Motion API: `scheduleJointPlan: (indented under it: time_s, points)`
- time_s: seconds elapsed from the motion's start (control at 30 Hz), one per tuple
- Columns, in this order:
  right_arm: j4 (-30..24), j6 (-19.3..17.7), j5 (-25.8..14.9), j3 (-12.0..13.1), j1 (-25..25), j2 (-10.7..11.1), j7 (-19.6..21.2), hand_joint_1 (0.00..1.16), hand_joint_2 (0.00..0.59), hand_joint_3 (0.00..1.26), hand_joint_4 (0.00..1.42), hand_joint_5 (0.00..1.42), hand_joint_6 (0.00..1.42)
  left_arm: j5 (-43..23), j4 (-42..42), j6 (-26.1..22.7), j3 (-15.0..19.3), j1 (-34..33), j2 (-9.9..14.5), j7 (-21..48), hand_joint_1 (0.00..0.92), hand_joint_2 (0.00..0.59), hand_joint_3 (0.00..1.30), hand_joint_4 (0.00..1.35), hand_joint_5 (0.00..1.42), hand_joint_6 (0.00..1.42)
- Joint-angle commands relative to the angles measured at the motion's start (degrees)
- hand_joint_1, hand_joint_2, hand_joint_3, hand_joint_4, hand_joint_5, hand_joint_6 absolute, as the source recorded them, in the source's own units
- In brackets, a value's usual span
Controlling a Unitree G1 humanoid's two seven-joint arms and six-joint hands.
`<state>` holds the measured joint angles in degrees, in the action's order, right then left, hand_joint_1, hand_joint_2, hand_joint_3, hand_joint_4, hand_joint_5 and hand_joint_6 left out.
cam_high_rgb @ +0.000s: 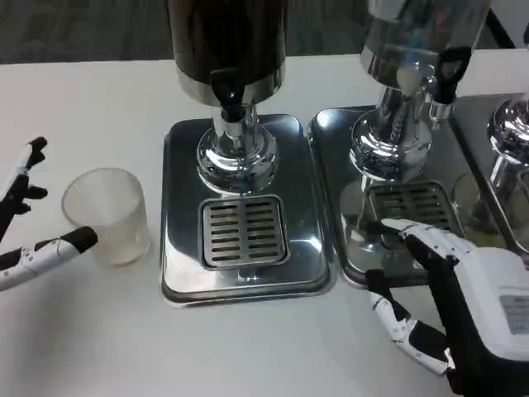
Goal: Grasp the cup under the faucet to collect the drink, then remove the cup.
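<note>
From the head view, the cup (106, 215), clear plastic and upright, stands on the white tabletop (248, 347) toward its left edge, just left of the middle steel tray (178, 273) and apart from its rim. It is not under the faucet (227, 95), which hangs from the dark dispenser (227, 41) above the slotted grate (244, 231) of that tray.

The left hand (29, 223) is at the left edge with fingers spread, holding nothing. One black-tipped finger (78, 241) reaches the cup's near side and looks to touch it; another points up to the left of the cup.

The right hand (450, 289) lies at the near right, fingers apart and empty, its fingertips (397, 225) over the near rim of the second tray (331, 165), under the clear dispenser (413, 50).

Bare tabletop runs along the near edge between the two hands, and a narrow strip separates the cup from the middle tray. The two trays sit almost rim to rim.
</note>
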<state>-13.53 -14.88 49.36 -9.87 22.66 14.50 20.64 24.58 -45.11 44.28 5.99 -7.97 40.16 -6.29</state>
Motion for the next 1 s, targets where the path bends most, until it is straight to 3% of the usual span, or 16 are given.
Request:
scheduleJointPlan:
  time_s: [0.03, 0.57, 1.0]
  points:
    - [0.88, 0.28, 0.23, -0.93, -0.73, -0.33, 0.99, 0.53, 0.431, 0.38, 0.33, 0.36, 0.41, 1.46, -4.59, 1.13, -2.42, -3.46, 2.14, -1.55, 0.087, 0.0, 0.0, 0.07, 0.28, 0.37]
    - [0.32, 0.27, 0.15, -2.26, -0.11, -0.14, 0.73, 0.53, 0.431, 0.4, 0.35, 0.37, 0.42, 3.41, -13.01, 2.06, -9.73, -8.55, 3.95, -5.04, 0.139, 0.0, 0.0, 0.12, 0.38, 0.5]
    - [0.21, 0.36, -0.52, -2.46, -0.17, -0.28, 0.22, 0.52, 0.436, 0.42, 0.36, 0.37, 0.43, 3.27, -17.17, 1.32, -12.76, -11.24, 3.08, -5.17, 0.152, 0.0, 0.0, 0.17, 0.43, 0.56]
